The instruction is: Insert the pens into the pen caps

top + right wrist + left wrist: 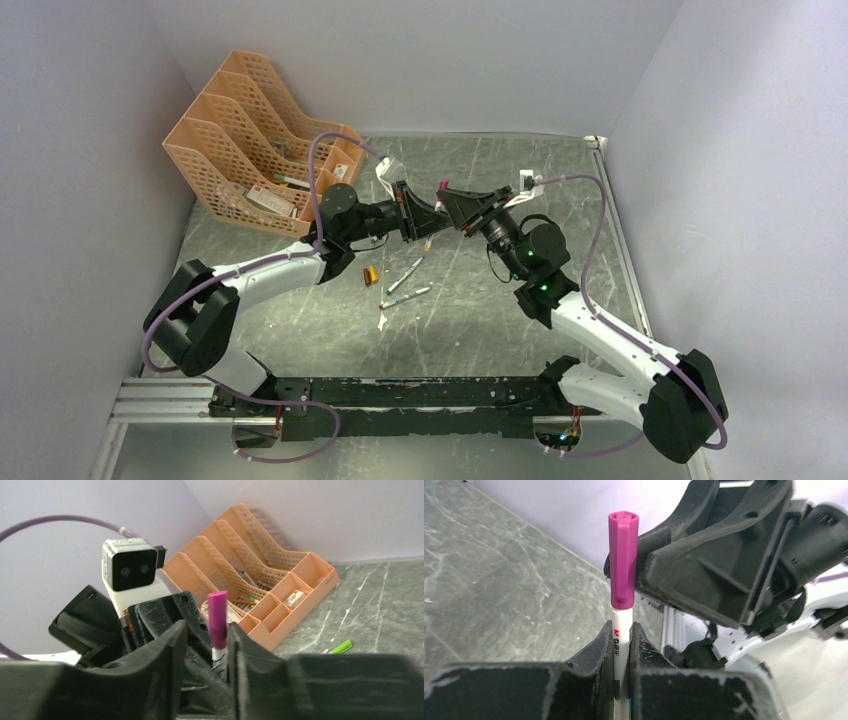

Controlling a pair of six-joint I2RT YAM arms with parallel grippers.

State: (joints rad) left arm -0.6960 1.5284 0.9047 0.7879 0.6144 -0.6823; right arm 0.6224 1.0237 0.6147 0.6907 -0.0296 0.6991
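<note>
The pen (621, 630) in play is held up in the air, between the two arms. On the far left stands an orange file rack (235, 140). Next comes the left gripper (432, 218). It is squeezed tight on the white barrel of the pen, which stands up between its fingers. A pink-purple cap (623, 555) sits on the top end of this pen. Just to the right is the right gripper (450, 198). Its fingers are apart, one on each side of the cap, not squeezing it. Down on the table (500, 320), below the grippers, lie an orange cap (371, 276), then a second pen (405, 275) and a third pen (408, 297) close together.
</note>
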